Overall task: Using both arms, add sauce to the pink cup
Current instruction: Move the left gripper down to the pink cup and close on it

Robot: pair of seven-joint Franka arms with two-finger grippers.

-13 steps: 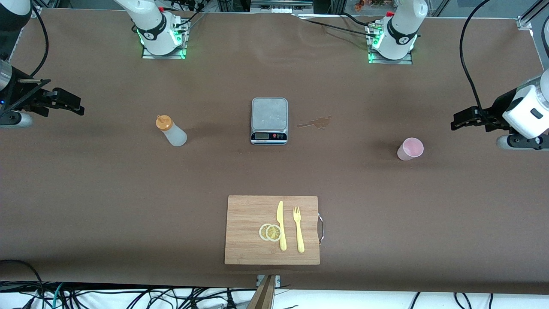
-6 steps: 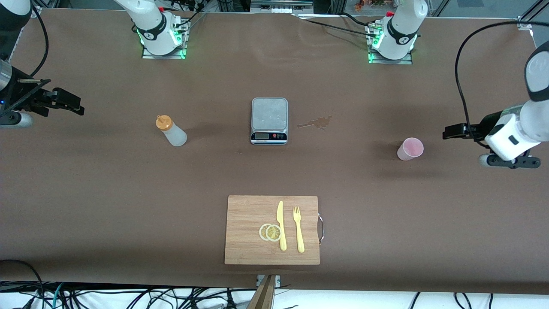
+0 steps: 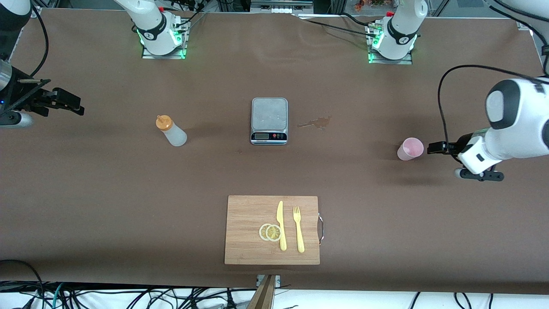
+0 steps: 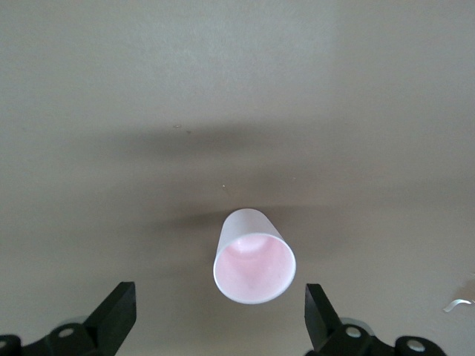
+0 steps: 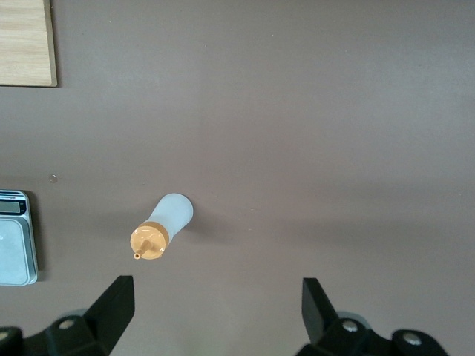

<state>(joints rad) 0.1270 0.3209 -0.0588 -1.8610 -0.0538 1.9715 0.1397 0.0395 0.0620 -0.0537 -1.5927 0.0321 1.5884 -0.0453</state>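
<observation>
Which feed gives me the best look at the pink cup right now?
The left wrist view: the cup fills the middle, upright and empty, lined up between the open left gripper's fingers. The front view shows it small, beside that gripper. The right wrist view misses it.

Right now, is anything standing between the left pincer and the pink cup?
Nothing visible. The left pincer, open, sits just beside the pink cup toward the left arm's end of the table, with only bare tabletop between its fingers and the cup.
</observation>
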